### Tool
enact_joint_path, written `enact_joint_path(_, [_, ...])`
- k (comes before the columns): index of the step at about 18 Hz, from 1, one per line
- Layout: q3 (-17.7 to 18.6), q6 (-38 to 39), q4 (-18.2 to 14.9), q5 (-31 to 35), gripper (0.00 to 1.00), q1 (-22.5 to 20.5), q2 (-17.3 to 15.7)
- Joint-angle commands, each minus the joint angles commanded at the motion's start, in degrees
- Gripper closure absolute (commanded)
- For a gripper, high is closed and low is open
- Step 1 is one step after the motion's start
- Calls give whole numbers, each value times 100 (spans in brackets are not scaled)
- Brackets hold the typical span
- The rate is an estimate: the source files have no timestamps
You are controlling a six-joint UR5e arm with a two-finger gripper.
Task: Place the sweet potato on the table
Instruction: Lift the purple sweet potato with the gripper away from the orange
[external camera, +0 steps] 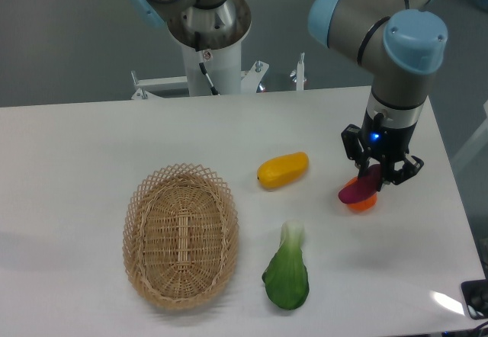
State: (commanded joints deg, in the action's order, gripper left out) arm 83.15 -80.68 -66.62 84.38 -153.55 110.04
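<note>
The hand (379,175) grasped the sweet potato (358,187), its fingers closed around it, just above the orange fruit (364,203) at the table's (76,139) three o'clock.

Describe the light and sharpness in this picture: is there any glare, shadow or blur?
In the camera view, lighting is even and soft; a bright glare patch sits on the table near its right front corner; faint shadows lie under the basket and green vegetable; the tool and sweet potato look slightly soft.
</note>
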Motion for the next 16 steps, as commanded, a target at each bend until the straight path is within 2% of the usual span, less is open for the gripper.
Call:
enact_joint_path(3, [35, 44, 132, 9, 74, 0, 9])
enact_joint_path(13, [53, 456, 220, 9, 74, 44, 88])
enact_joint_path(16, [123, 763, 517, 9, 74, 96, 123])
